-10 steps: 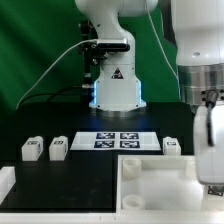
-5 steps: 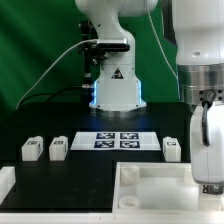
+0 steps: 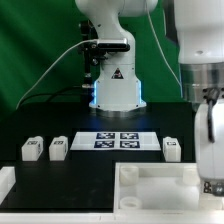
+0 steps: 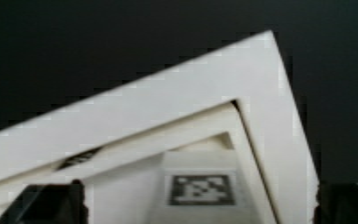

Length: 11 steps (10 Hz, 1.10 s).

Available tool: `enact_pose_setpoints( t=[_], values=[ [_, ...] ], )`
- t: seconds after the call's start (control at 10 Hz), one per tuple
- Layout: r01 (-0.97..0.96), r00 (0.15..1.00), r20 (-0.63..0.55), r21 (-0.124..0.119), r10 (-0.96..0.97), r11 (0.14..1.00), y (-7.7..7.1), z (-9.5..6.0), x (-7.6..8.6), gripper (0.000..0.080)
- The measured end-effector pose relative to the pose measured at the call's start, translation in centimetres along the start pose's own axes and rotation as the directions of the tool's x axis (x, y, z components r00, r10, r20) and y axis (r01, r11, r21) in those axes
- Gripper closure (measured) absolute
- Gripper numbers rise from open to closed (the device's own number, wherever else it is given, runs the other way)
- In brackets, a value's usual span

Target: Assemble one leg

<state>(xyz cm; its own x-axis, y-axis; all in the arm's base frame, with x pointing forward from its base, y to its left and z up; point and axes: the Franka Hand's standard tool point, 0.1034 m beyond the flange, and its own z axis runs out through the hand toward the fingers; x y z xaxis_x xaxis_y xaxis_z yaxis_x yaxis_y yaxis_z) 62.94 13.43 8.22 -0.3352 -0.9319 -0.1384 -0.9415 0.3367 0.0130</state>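
Note:
Three small white legs with tag marks lie on the black table: two at the exterior view's left (image 3: 33,149) (image 3: 58,148) and one at its right (image 3: 172,148). The large white panel with a raised rim (image 3: 150,185) lies at the front. My gripper (image 3: 208,185) hangs over the panel's right end. In the wrist view the panel's corner (image 4: 194,110) and a tag on a white leg standing in it (image 4: 202,187) fill the picture. My gripper (image 4: 197,212) is open and holds nothing. Its dark fingertips (image 4: 51,205) stand wide apart on either side of the tag.
The marker board (image 3: 117,141) lies flat between the legs, in front of the robot's base (image 3: 115,90). Part of another white piece (image 3: 5,182) shows at the front of the exterior view's left edge. A green curtain hangs behind.
My hand has shifted slightly sideways over the panel's right end, first toward the exterior view's left, then back. The lying legs have not moved, but the panel has shifted slightly toward the front.

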Motion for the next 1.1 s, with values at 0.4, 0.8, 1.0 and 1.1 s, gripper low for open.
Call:
enact_pose_setpoints(
  t=[0.4,0.8,1.0,1.1],
  values=[
    [0.005,1.0,0.01,0.011,-0.005,1.0,-0.2,-0.84,-0.53,0.015],
    [0.005,1.0,0.008,0.01,-0.005,1.0,-0.18,-0.74,-0.48,0.015],
    [0.004,1.0,0.008,0.009,-0.005,1.0,-0.16,-0.67,-0.46,0.015],
    [0.004,1.0,0.008,0.009,-0.005,1.0,-0.15,-0.65,-0.45,0.015]
  ],
)
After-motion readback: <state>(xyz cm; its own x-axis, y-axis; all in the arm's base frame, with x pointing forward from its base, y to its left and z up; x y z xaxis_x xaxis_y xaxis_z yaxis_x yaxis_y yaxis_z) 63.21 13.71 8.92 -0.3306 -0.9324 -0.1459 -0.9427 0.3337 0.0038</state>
